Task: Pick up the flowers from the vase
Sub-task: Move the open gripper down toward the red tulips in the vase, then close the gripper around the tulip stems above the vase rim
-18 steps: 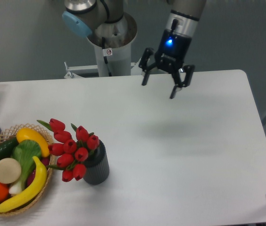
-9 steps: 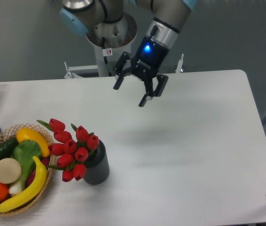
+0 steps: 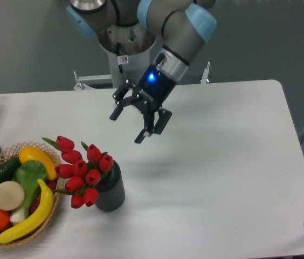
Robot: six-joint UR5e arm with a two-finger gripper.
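My pincer (image 3: pixel 126 127) hangs above the desk (image 3: pixel 222 162), fingers spread wide, gripping nothing, up and right of the vase (image 3: pixel 111 189). The flowers (image 3: pixel 82 170) sit in the vase, leaning left toward the basket (image 3: pixel 44 224).

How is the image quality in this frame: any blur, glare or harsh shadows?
Camera view: lighting is soft and even, with no glare on the white table. The claw is slightly soft, likely motion blur, and casts only a faint diffuse shadow right of the vase. The flowers and basket look sharp.
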